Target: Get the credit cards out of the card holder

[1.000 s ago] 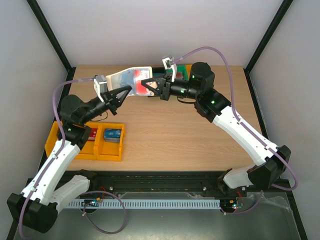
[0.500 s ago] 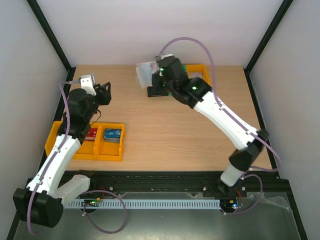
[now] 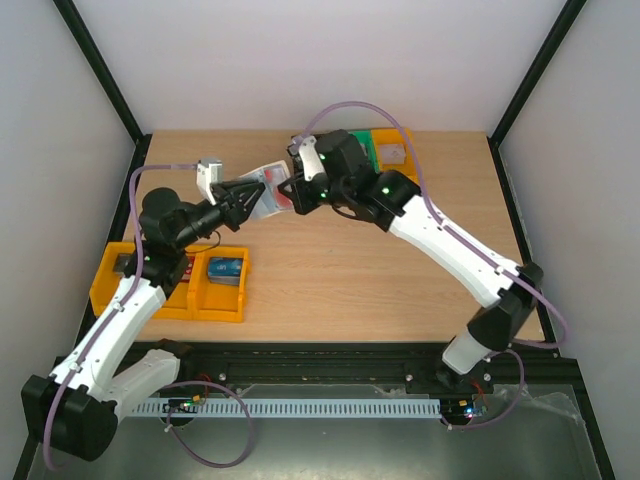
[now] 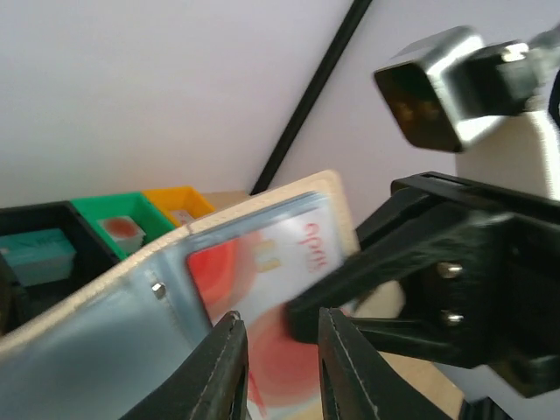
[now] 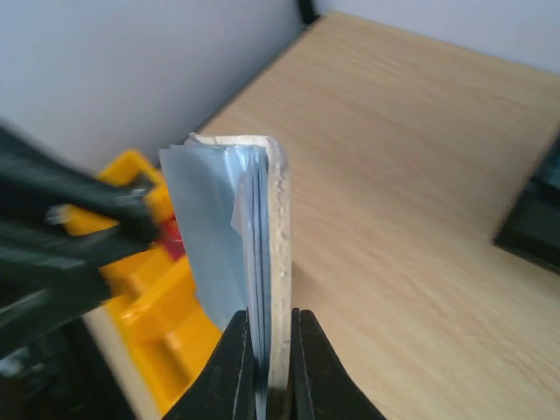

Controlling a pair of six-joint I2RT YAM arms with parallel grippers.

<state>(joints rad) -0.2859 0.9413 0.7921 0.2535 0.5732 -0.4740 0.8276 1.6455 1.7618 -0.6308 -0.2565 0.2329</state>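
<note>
Holds the cream-beige folding card holder [image 5: 276, 227] clamped tight in the right end effector [image 5: 269, 317], above the wooden surface [image 3: 330, 270]. Poises the left end effector [image 4: 280, 317], slightly parted and empty, at the sleeved red plastic card [image 4: 262, 289]. Calls next for pinching its edge, pulling outward.

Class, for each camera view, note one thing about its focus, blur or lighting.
Top external: evenly lit and sharp, with only faint shadows on the table. Left wrist: the card holder and red card sit close to the lens and look soft. Right wrist: the card holder's edge is fairly crisp, the yellow bin behind it blurred.
</note>
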